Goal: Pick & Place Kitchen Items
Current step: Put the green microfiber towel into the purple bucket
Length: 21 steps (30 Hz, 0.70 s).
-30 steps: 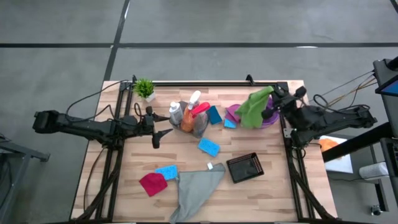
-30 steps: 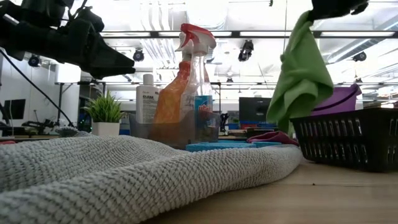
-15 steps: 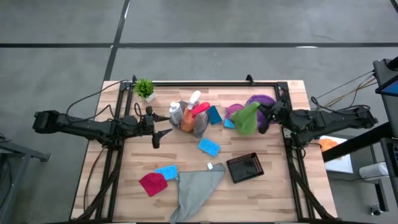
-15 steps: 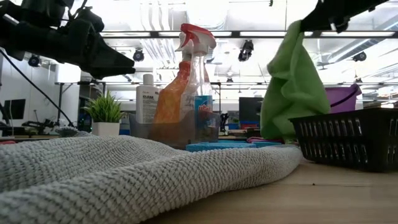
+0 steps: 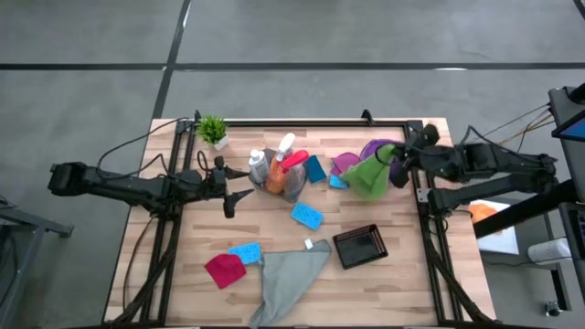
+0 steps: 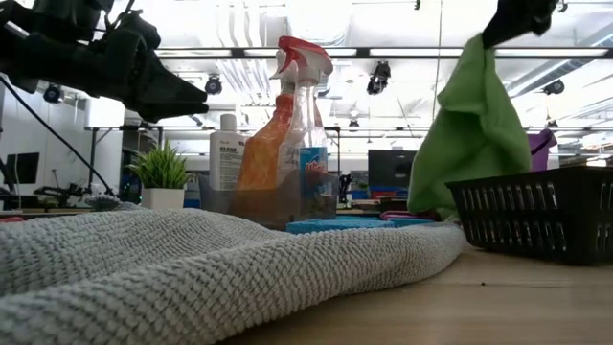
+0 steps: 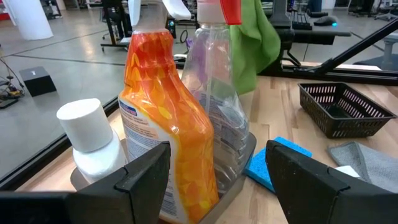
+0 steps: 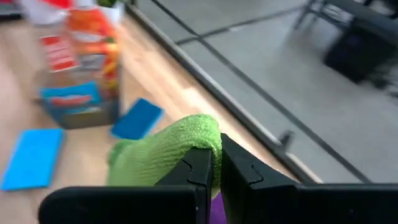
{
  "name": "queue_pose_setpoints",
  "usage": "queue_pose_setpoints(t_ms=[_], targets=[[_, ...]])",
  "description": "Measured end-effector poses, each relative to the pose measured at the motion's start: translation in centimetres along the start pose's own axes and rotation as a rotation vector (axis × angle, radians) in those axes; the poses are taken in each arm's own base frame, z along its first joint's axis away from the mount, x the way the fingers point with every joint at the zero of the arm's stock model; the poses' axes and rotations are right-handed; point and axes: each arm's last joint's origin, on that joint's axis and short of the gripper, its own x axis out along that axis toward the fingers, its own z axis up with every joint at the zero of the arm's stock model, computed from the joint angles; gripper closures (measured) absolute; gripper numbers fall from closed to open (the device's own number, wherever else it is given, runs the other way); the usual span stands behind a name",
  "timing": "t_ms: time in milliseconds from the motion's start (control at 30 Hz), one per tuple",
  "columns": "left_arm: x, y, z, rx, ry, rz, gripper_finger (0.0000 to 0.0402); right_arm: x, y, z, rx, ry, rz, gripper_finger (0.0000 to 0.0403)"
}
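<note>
A: Right end effector (image 5: 397, 161) clamped on the green cloth (image 5: 370, 174), right? Hanging off the bench (image 5: 384, 283)?

B: Yep, pinched at one corner, draped down just right of the bottle cluster (image 5: 277, 172), over a purple thing (image 5: 379, 147), close to a small blue sponge (image 5: 337, 181). Lower end hidden, so can't tell about touching the bench.

A: And the left end effector (image 5: 239, 195)?

B: Fingers apart, gripping nothing, hovering just left of the bottles. Grey cloth (image 5: 288, 279) and black basket (image 5: 359, 246) lying nearer the front edge than the bottles.
</note>
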Motion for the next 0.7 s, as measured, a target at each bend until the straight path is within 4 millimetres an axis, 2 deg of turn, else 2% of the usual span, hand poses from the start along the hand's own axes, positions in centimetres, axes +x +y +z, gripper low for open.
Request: queue_pose_setpoints(t_ms=[200,367,467,700], targets=[[0.0,0.0,0.0,-0.001,-0.003,0.0,0.0138,-0.5,-0.9,3.6,-0.048,0.054,-0.158,0.0385],[0.0,0.0,0.0,-0.001,-0.003,0.0,0.0138,0.3,-1.6,5.2,-0.116,0.228,-0.268,0.0385],[0.0,0.0,0.0,-0.001,-0.003,0.0,0.0138,1.3,-2.0,5.8,-0.125,0.371,-0.275,0.0385],[0.0,0.0,0.0,-0.001,-0.003,0.0,0.0138,4.9,-2.0,5.6,-0.119,0.629,-0.134,0.0385]])
